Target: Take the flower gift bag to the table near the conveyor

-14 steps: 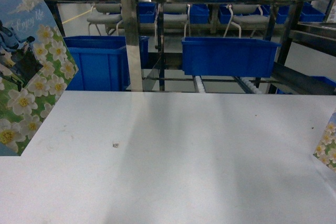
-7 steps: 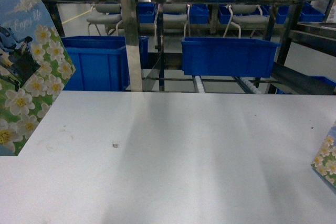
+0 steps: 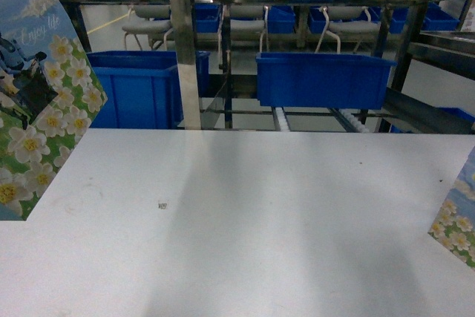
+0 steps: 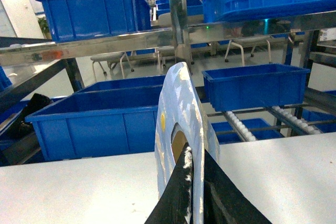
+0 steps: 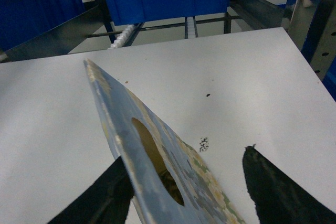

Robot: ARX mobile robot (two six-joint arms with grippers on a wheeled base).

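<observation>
- Left gripper [image 4: 193, 192] closed tight on edge of a flower bag [image 3: 41, 94]; bag held upright above the table's [image 3: 245, 228] left edge.
- Blue bins [image 3: 323, 78] and conveyor [image 3: 349, 118] just behind the table.
- Small dark speck [image 3: 162, 204] on the table, left of centre.
- Right gripper [image 5: 184, 192] jaws spread wide; second bag [image 5: 157, 156] touches the left jaw, grip unclear.

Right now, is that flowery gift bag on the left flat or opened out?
Flat. In the left wrist view the flower gift bag shows only a thin edge, pinched between the left gripper's dark fingers.
</observation>
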